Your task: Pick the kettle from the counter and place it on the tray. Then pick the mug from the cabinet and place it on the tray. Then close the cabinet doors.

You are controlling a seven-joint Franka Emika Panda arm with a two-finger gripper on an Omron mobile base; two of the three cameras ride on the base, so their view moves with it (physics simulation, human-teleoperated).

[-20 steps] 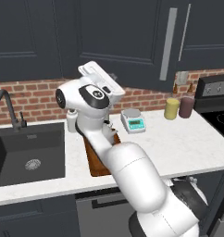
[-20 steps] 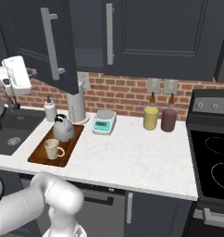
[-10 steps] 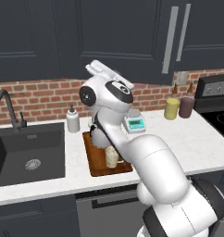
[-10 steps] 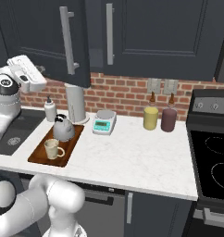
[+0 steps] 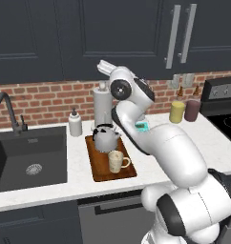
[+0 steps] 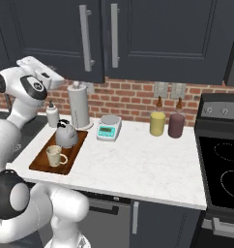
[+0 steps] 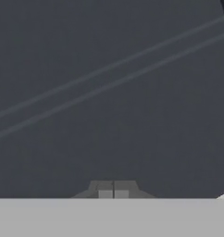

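hand view: gripper (image 7: 113, 193) fingers pressed together | facing cabinet doors (image 7: 109, 115) close up | arm raised

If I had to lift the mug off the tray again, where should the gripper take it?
Probably by the rim of the mug, from straight above. It stands upright and open-topped on the tray, loop handle toward the sink-free right side, and the kettle crowds it behind.

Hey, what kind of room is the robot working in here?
A rendered home kitchen, by the look of it: a black sink set in a white counter, a stove at the side, and dark wall cabinet doors over a brick backsplash.
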